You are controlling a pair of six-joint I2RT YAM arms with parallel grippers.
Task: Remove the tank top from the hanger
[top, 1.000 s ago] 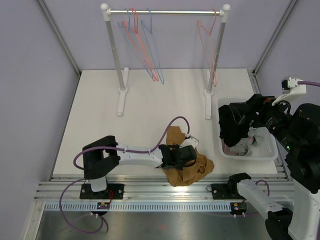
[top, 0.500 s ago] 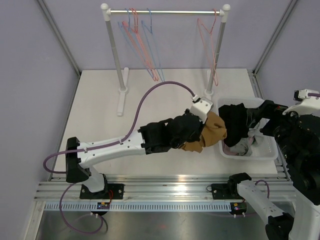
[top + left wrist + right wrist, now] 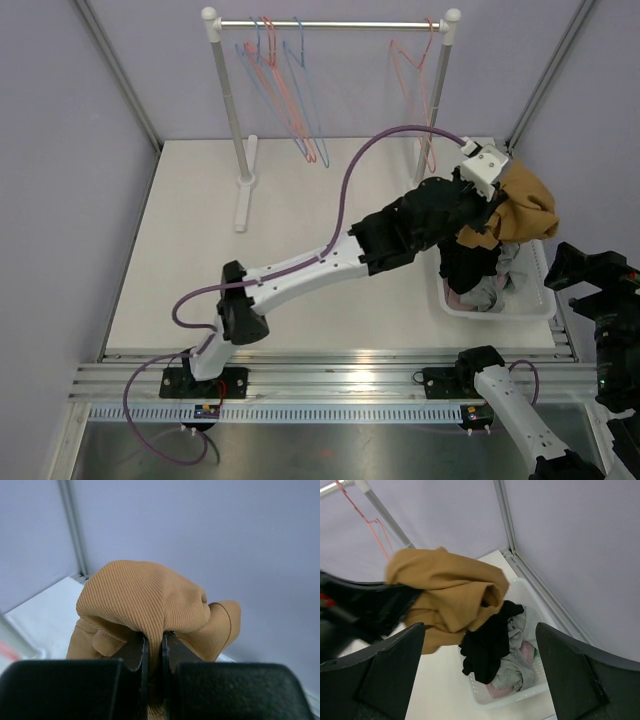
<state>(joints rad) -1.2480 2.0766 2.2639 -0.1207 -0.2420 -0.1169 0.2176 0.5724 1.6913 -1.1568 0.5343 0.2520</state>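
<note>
My left arm (image 3: 310,270) spans mid-table, tank top (image 3: 525,205) bunched over the heaped bin (image 3: 500,312); rack post (image 3: 432,110) close; table (image 3: 200,230) left half open.

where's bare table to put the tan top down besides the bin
Widest bare patch: the table's left side, from the rack's left foot to the near edge. Another lies between the rack's feet, below the hangers. Crowded: the bin, piled with clothes, the left gripper holding the tank top over it.

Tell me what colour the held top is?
Mustard brown tank top, clearest in left wrist view.
</note>
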